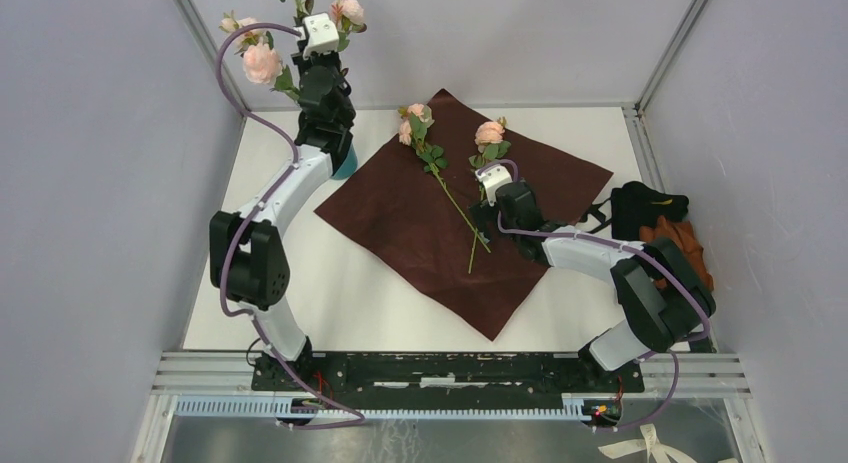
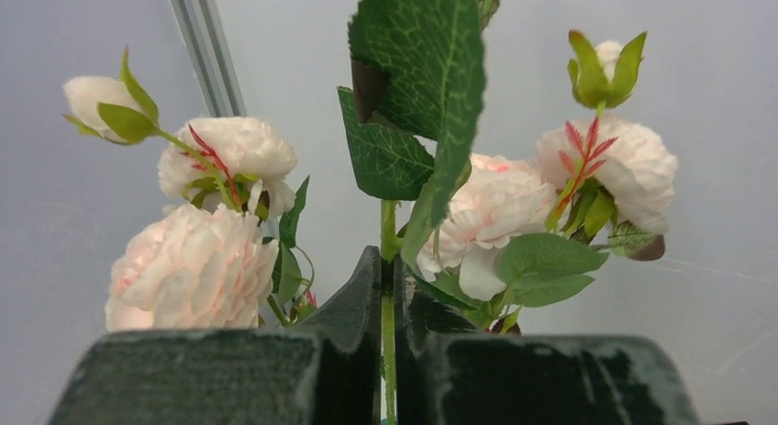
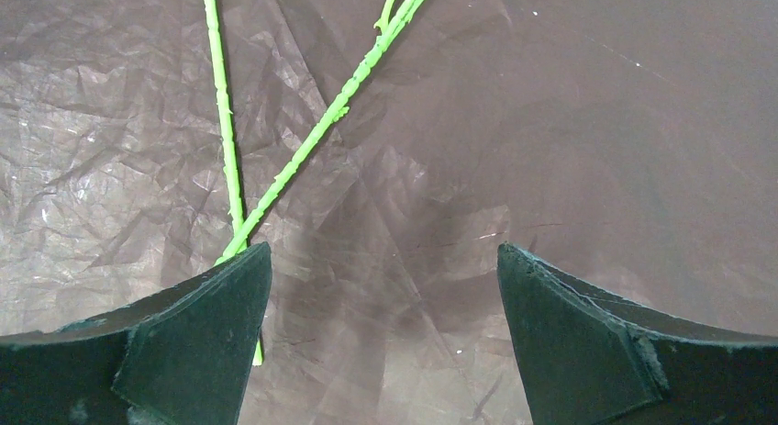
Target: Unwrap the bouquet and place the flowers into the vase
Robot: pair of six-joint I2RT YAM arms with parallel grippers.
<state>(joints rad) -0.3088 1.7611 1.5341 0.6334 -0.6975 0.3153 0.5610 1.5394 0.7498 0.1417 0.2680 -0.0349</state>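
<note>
Top external view, far left: your left pincer (image 2: 390, 287) is clamped shut on a thin green stem. It holds a cluster of flowers (image 1: 262, 63) upright over the vase (image 1: 346, 165), which stands at the back left of the counter (image 1: 400, 313), mostly hidden beneath the arm. You cannot tell from these views whether the stem ends are inside the vase. Ease straight down and let go only once the stems rest against its wall. In the middle, the wrapping paper (image 1: 420, 243) lies spread flat, with two loose stems (image 1: 441, 179) crossing near their lower ends. Your right pincer (image 3: 385, 287) hovers just above that paper, jaws spread wide and holding nothing, one finger right at the crossing. Take one stem only, and grip it away from the crossing so the other does not drag along. The cloth pile (image 1: 655, 218) at the far right lies well apart; leave it.
</note>
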